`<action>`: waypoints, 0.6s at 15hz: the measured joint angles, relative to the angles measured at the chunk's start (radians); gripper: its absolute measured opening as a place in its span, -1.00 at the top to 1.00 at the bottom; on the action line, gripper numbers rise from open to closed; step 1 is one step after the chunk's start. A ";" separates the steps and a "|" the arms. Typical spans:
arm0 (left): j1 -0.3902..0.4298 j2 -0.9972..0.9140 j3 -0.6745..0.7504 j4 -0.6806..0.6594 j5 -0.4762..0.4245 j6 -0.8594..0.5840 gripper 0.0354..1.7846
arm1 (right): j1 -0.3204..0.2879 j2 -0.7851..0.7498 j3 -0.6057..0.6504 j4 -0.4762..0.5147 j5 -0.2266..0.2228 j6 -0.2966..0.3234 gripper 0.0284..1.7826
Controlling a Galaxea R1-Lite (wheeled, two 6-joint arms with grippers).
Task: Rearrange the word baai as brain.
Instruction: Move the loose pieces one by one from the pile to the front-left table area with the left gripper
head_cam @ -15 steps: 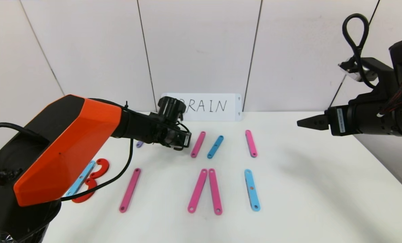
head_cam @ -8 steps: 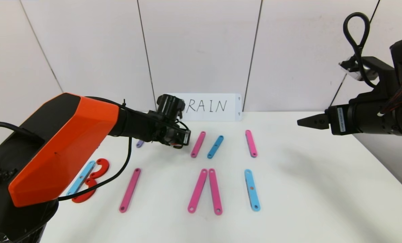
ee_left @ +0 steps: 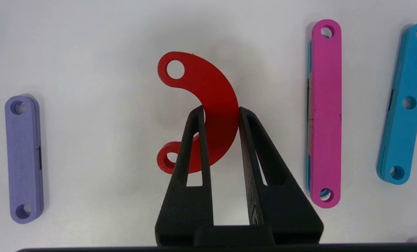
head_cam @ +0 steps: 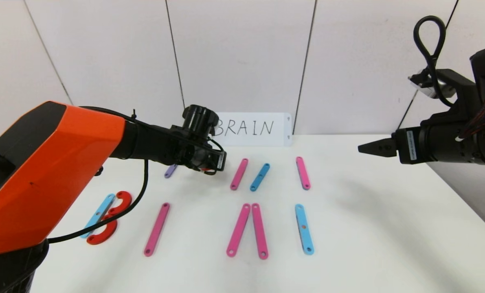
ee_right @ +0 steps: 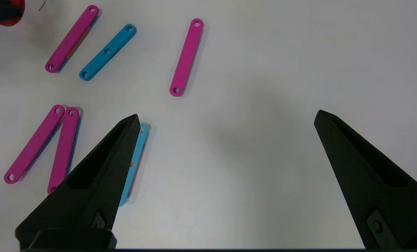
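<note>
Now, left pincer (ee_left: 221, 111) clamped on red half-ring (ee_left: 208, 105), flat, open side facing purple strip (ee_left: 22, 159).

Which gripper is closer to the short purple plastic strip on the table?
Left. The left gripper, shut on a red half-ring piece, is just beside the short purple plastic strip. The right gripper is open, raised far off over the table's right side.

I count five pink strips (head_cam: 156, 229), three blue strips (head_cam: 304, 229), one purple strip (head_cam: 170, 171), three red half-rings (ee_left: 208, 108) and one white card (head_cam: 253, 129).
</note>
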 joint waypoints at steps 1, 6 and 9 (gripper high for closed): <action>0.000 -0.010 0.009 0.002 0.002 0.000 0.71 | 0.000 0.000 0.000 0.000 0.001 0.000 -0.95; -0.017 -0.107 0.073 0.138 0.069 -0.062 0.71 | 0.009 -0.003 0.002 0.000 0.000 0.000 -0.95; -0.037 -0.192 0.162 0.181 0.075 -0.095 0.71 | 0.012 -0.007 0.004 0.000 0.000 0.000 -0.95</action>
